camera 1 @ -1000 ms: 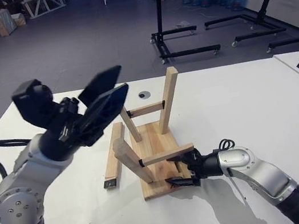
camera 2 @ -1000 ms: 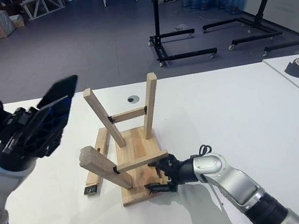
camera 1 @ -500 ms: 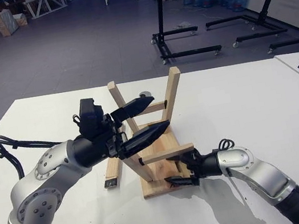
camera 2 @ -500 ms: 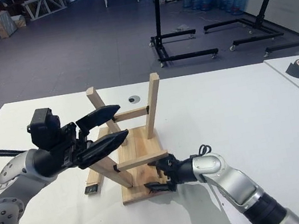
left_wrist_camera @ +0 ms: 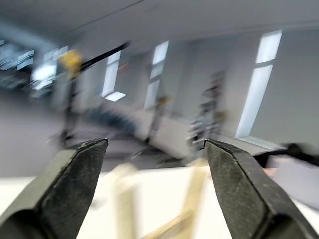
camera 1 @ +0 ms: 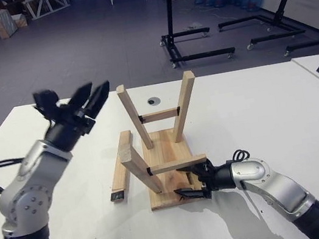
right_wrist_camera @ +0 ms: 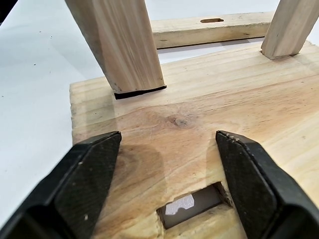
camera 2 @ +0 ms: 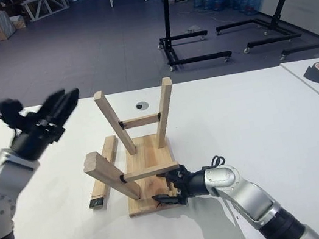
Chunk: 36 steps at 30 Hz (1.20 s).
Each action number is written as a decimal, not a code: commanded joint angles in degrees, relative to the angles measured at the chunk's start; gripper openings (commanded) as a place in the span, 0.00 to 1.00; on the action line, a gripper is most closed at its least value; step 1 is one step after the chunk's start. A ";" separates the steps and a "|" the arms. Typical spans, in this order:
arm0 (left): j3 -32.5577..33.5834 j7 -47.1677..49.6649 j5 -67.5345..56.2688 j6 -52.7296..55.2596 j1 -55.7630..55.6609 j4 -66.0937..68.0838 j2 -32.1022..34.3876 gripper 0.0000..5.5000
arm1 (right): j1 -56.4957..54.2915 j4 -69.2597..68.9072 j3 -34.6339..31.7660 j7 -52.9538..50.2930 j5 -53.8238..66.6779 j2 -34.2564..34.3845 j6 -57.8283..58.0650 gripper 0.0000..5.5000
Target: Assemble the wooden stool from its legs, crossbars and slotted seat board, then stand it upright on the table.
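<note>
**Yet to line up the loose leg with the open slot**

Seeing the slotted seat board [camera 1: 163,149] lying flat at mid-tabletop [camera 1: 269,112], underside up, with three legs already standing in it. Counting two far legs [camera 1: 184,106] joined by a crossbar [camera 1: 159,115], and one near-left leg [camera 1: 138,168] carrying a second crossbar [camera 1: 177,165] pointing toward the right pincer [camera 1: 183,182].

Resting that right pincer low at the board's near edge, fingers spread apart, gripping nothing, bracketing the empty slot [right_wrist_camera: 192,204].

Noting the loose leg [camera 1: 121,166] lying on the tabletop just beside the board's left edge, long axis running from near edge toward far edge.

Holding the left pincer [camera 1: 94,91] raised, fingers wide apart and empty, toward the tabletop's far-left corner, well apart from the stool yet probably the nearer arm for that leg.

Finding no readable print or label on the wood, only dark marks at the joints.
</note>
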 commanded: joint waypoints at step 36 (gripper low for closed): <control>-9.88 -0.02 38.95 5.92 13.18 7.73 -12.20 0.37 | 3.83 1.23 -1.60 -3.88 -0.88 -0.13 2.00 0.63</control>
